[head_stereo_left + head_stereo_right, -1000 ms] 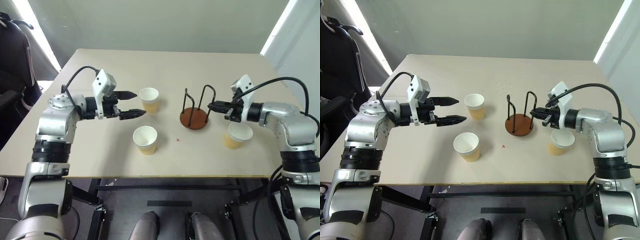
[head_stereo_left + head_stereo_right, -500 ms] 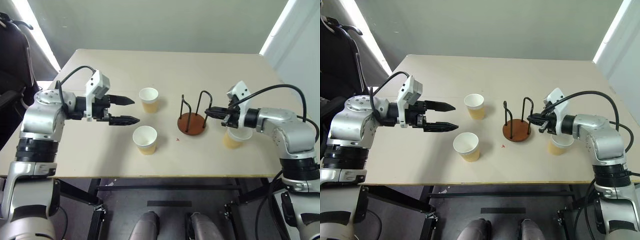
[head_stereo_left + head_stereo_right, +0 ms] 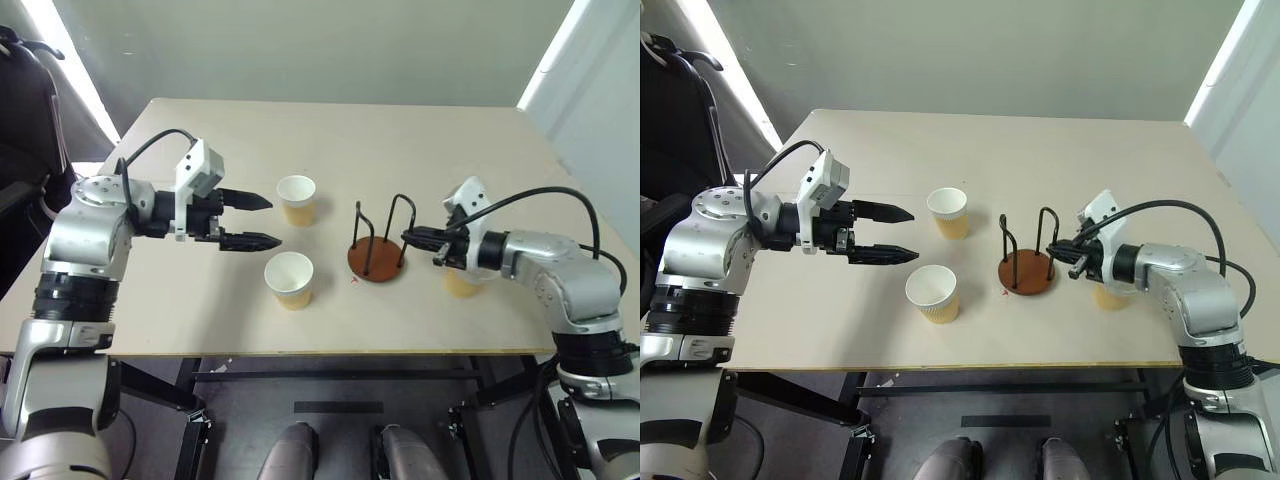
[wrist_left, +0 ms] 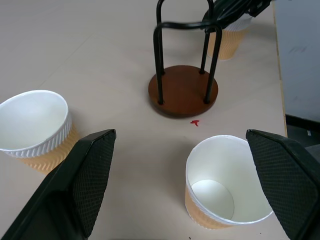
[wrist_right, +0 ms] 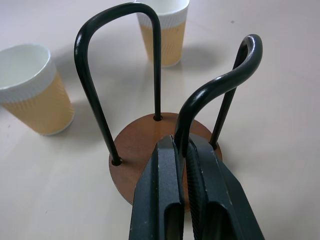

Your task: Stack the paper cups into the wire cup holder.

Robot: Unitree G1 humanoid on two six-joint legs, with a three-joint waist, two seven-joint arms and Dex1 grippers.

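Ribbed paper cups (image 4: 37,127) stand on a matt table (image 3: 330,140) beside the glossy black wire cup holder (image 5: 165,125) with its smooth brown base.

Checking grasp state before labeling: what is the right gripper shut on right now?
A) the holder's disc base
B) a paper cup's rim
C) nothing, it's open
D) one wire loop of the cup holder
D: in the right wrist view the right gripper pinches one black wire loop of the wire cup holder.
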